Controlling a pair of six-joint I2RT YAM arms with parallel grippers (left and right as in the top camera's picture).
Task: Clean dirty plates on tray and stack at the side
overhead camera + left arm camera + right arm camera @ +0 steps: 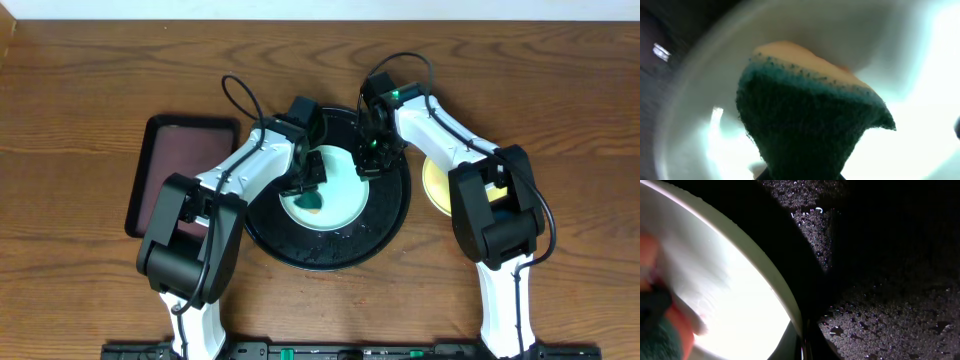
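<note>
A pale mint plate (pixel 345 185) lies on the round black tray (pixel 385 225). My left gripper (pixel 310 182) is shut on a green and yellow sponge (pixel 315 204) and presses it on the plate's left part. In the left wrist view the sponge (pixel 810 125) fills the middle over the plate (pixel 920 125), and the jaws (pixel 800 176) are hidden behind it. My right gripper (pixel 372 158) is shut on the plate's far right rim (pixel 785 300), with its jaws (pixel 805 340) over the wet tray (pixel 890 305). A pale yellow plate (pixel 436 185) lies on the table to the right of the tray. I see no second mint plate.
A dark brown rectangular tray (pixel 175 160) lies on the wooden table to the left of the black tray. Water drops cover the black tray's floor. The right arm's lower part crosses over the yellow plate.
</note>
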